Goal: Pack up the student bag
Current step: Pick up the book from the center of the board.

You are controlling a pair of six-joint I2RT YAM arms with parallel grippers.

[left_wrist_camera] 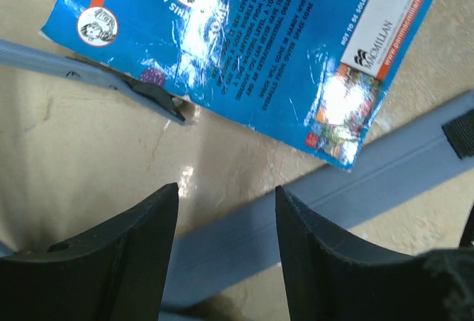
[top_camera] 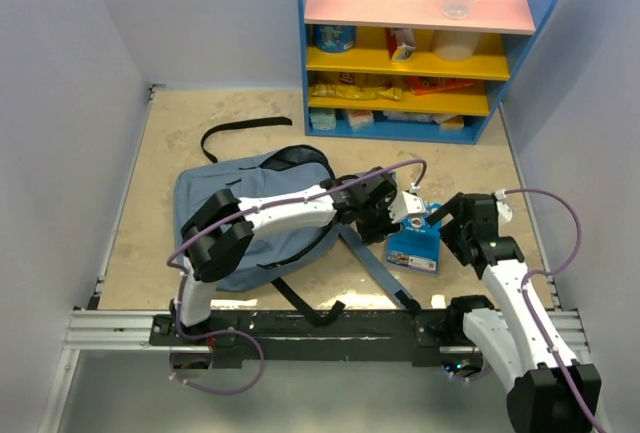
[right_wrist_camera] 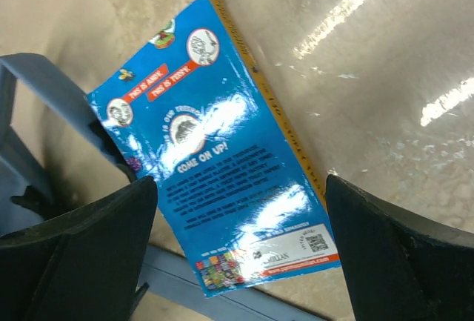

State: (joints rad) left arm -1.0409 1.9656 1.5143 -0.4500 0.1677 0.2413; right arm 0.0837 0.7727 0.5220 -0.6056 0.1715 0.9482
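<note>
Bag [top_camera: 285,168] lies flat on the desk [top_camera: 170,143], left of centre, under the left arm; cannot tell whether its zip is open. Left pincer [left_wrist_camera: 226,195] is partly spread and empty, hovering over a strap [left_wrist_camera: 385,180] just short of the book [top_camera: 412,243]. Book is flat, back cover up, with one corner overlapping strap webbing, so probably awkward to lift clean. Right pincer [right_wrist_camera: 241,184] is spread wide and empty, straddling the book from above, apparently lined up to take it. Book not yet in bag.
</note>
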